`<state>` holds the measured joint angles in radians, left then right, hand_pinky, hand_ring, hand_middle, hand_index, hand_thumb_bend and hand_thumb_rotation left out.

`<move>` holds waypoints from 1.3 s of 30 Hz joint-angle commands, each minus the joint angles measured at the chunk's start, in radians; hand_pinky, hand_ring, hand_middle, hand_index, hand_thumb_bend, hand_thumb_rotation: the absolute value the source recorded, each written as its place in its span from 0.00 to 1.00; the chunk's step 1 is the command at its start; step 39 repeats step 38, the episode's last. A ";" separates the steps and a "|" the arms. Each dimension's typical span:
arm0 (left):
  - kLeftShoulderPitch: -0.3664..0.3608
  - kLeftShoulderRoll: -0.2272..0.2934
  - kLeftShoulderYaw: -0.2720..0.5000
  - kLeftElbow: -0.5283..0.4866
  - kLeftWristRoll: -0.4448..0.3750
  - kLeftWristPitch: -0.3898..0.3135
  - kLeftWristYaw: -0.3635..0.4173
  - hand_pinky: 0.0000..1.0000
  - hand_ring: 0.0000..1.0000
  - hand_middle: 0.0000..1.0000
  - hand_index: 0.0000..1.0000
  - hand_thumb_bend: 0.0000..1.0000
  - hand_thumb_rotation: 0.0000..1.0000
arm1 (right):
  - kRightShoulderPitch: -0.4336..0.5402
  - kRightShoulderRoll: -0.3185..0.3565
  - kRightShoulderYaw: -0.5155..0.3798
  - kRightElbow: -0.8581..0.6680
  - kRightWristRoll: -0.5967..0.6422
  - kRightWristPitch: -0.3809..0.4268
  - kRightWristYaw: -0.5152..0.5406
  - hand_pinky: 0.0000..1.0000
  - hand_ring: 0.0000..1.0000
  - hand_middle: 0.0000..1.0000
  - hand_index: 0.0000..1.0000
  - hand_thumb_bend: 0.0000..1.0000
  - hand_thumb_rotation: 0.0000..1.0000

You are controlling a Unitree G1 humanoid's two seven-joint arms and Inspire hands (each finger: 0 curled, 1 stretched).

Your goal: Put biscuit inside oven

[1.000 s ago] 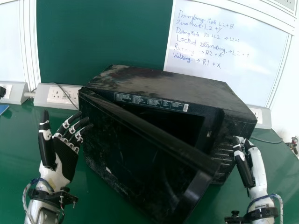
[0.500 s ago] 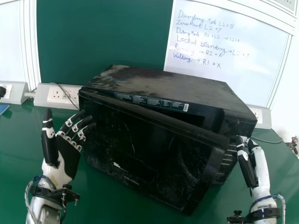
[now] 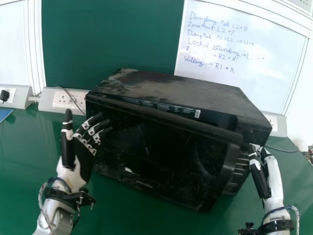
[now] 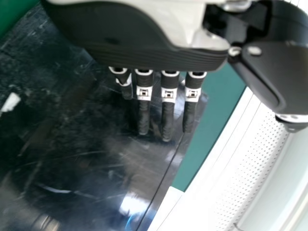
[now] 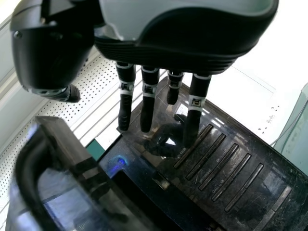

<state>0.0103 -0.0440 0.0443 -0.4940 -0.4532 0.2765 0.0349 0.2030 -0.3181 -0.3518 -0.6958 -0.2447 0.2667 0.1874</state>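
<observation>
Both the black-and-white left hand (image 3: 84, 159) and right hand (image 3: 261, 178) are held with straight, spread fingers; between them, a boxy black oven (image 3: 171, 90), its glossy door (image 3: 156, 156) ajar, is supported by the green desk (image 3: 27, 152).

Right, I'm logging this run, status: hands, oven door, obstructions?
Left hand open, at oven door; right hand open, by control panel. Door ajar. Nothing visible blocking its swing.

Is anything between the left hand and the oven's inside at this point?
Yes: the door stands in between. It is ajar, and the left hand is at its outer face, toward the left side of the oven.
</observation>
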 commanded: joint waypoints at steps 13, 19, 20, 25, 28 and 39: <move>-0.107 -0.029 -0.049 0.159 0.058 -0.010 -0.030 0.77 0.77 0.76 0.81 0.74 0.49 | -0.008 -0.016 -0.020 -0.014 -0.003 0.017 -0.010 0.64 0.73 0.77 0.73 0.61 0.08; -0.135 -0.029 -0.059 0.210 0.088 -0.034 -0.040 0.77 0.77 0.76 0.81 0.73 0.51 | -0.005 -0.024 -0.028 -0.007 -0.005 0.005 -0.010 0.64 0.74 0.77 0.73 0.61 0.07; -0.137 -0.030 -0.061 0.216 0.095 -0.039 -0.040 0.76 0.77 0.76 0.81 0.73 0.51 | -0.005 -0.027 -0.028 -0.005 -0.007 0.002 -0.010 0.64 0.73 0.77 0.73 0.61 0.08; -0.138 -0.039 -0.060 0.221 0.100 -0.043 -0.043 0.76 0.77 0.76 0.81 0.73 0.52 | -0.005 -0.027 -0.027 -0.008 -0.006 0.008 -0.010 0.65 0.74 0.76 0.72 0.61 0.08; -0.129 -0.039 -0.058 0.208 0.095 -0.045 -0.047 0.76 0.77 0.76 0.80 0.73 0.52 | -0.003 -0.022 -0.024 -0.012 -0.005 0.011 -0.013 0.64 0.73 0.76 0.72 0.61 0.08; -0.048 0.014 0.010 0.036 0.010 0.023 -0.061 0.76 0.74 0.74 0.79 0.70 0.54 | 0.009 0.006 0.002 -0.024 0.001 0.016 -0.020 0.57 0.70 0.77 0.73 0.61 0.07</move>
